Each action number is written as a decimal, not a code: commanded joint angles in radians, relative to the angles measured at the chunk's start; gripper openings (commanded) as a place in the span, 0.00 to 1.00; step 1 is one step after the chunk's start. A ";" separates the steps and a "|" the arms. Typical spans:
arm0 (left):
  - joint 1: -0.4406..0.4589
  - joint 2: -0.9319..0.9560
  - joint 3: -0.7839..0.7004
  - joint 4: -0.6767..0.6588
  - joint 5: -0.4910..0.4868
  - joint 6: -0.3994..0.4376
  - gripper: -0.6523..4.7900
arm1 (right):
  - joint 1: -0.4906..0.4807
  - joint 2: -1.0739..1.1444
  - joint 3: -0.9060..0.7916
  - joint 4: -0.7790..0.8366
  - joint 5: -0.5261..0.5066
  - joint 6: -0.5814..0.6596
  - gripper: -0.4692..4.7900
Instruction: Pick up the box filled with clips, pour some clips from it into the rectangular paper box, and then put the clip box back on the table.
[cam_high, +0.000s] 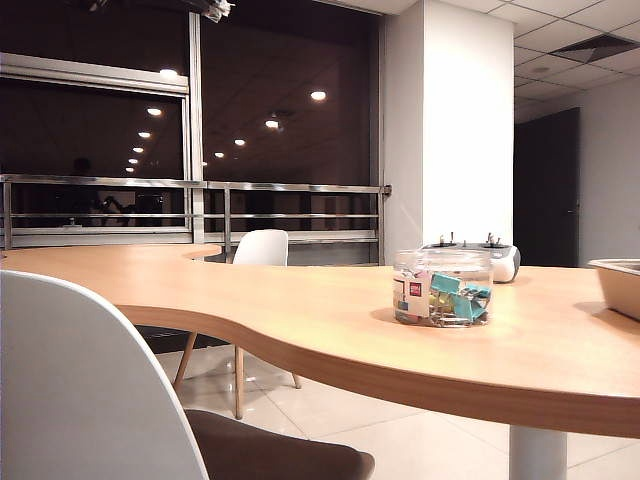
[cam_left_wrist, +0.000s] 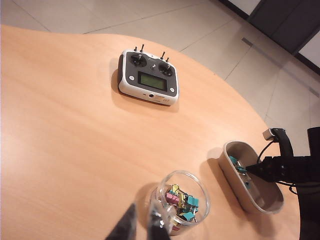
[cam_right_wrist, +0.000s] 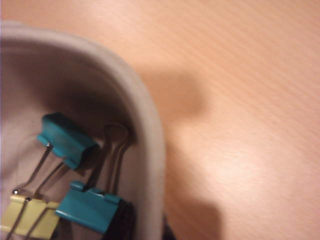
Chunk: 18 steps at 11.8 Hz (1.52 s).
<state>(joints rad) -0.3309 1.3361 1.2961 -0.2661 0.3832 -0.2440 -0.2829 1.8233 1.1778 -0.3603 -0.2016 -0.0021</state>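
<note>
Risk: the right gripper (cam_left_wrist: 252, 171) reaches into the rectangular paper box (cam_left_wrist: 227, 162) at the right, grip state unclear, and may snag the clips (cam_right_wrist: 67, 140) or drag it. The box filled with clips (cam_left_wrist: 182, 202) stands upright on the table (cam_left_wrist: 60, 125) left of it, lidless and part full. The left gripper (cam_left_wrist: 142, 225) hovers high above the table, nearly clenched and empty.

Warm light-wood worktop (cam_high: 300, 310), smooth with a soft satin sheen and fine straight grain in the right wrist view. On it, the small clear round plastic jar (cam_high: 442, 288), glossy, catching highlights, with a red-and-white paper label. Inside, teal, yellow and pink binder clips (cam_left_wrist: 182, 201), painted metal with thin silver wire handles. The wide shallow beige pulp-paper tray (cam_left_wrist: 250, 176) looks matt and slightly fibrous, rim rolled smooth. White plastic controller with knobs (cam_left_wrist: 148, 77), semi-gloss shell. The left gripper's dark fingers (cam_left_wrist: 126, 226) look like matt plastic.
</note>
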 joint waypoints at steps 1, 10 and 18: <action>0.001 -0.004 0.005 0.017 0.006 0.000 0.19 | 0.021 -0.003 0.005 0.024 -0.002 -0.003 0.16; 0.001 -0.004 0.005 0.011 0.006 0.000 0.19 | 0.189 -0.003 0.005 0.021 -0.091 -0.006 0.11; -0.102 0.083 0.046 -0.008 -0.023 -0.084 0.11 | 0.192 -0.317 0.122 -0.083 -0.085 -0.006 0.08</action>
<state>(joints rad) -0.4156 1.4078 1.3239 -0.2905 0.3748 -0.3134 -0.0902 1.5360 1.2892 -0.4690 -0.2878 -0.0086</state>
